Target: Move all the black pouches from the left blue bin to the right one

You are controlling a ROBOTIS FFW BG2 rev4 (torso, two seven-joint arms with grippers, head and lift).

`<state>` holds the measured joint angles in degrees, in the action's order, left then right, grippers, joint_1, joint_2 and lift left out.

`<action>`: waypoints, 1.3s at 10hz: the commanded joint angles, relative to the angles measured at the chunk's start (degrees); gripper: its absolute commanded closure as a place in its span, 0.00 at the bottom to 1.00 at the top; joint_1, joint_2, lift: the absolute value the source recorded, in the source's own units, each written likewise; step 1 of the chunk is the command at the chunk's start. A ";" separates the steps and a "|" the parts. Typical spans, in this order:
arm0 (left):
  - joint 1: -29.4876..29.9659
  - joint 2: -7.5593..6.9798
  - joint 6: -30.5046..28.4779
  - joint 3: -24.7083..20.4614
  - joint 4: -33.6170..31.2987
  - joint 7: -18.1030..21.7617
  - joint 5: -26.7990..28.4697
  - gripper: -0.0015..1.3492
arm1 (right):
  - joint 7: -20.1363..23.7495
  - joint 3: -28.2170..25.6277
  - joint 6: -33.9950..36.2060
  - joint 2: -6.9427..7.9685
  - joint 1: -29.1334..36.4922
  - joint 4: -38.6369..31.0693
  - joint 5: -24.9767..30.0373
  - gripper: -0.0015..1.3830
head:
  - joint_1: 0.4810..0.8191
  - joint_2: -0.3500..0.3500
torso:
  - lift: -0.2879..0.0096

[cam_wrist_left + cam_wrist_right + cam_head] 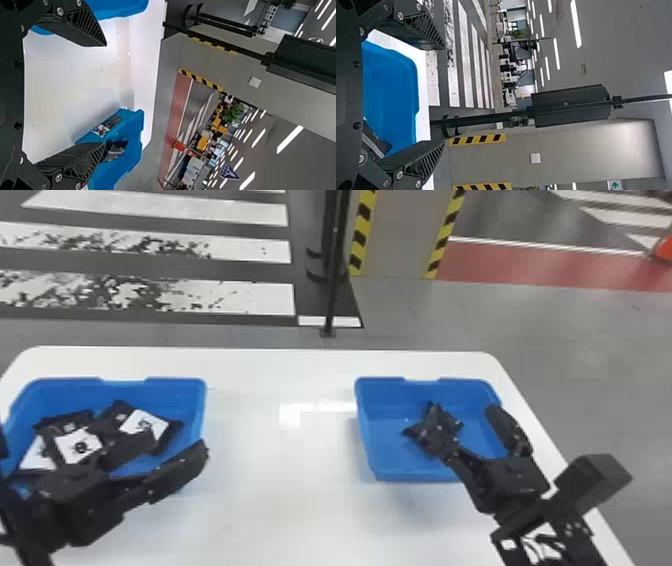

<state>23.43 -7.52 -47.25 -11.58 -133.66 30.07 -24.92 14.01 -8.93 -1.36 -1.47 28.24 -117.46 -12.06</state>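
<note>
Black pouches are seen in the left bin, towards ten o'clock from the left tool, placed nearer than the right tool; both are spread open.

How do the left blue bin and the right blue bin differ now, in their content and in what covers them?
The left bin holds a wide pile of black pouches; the right bin has just a small black bunch.
The left gripper hides much of the left bin's near rim, while the right gripper hides the right bin's near right corner.
Both are open-topped, on the white table.
</note>
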 commanded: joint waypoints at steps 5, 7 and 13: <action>-9.23 -0.22 -6.61 -7.04 5.63 -0.62 13.61 0.12 | 0.14 5.96 0.37 0.24 12.12 -9.45 -3.25 0.14 | 0.63 0.57 | 0.50; -14.43 -1.98 -8.72 -6.70 11.11 -0.62 17.38 0.12 | 0.58 6.19 1.35 0.24 12.40 -9.45 -3.83 0.14 | 0.63 0.64 | 0.50; -27.79 -4.52 -13.64 2.10 26.16 -0.80 23.44 0.11 | 1.19 6.76 3.18 0.24 11.70 -8.04 -5.65 0.15 | 0.63 0.69 | 0.50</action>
<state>-3.40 -12.09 -60.38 -10.29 -108.32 29.26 -2.71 15.21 -2.17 1.60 -1.23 39.92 -125.61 -17.45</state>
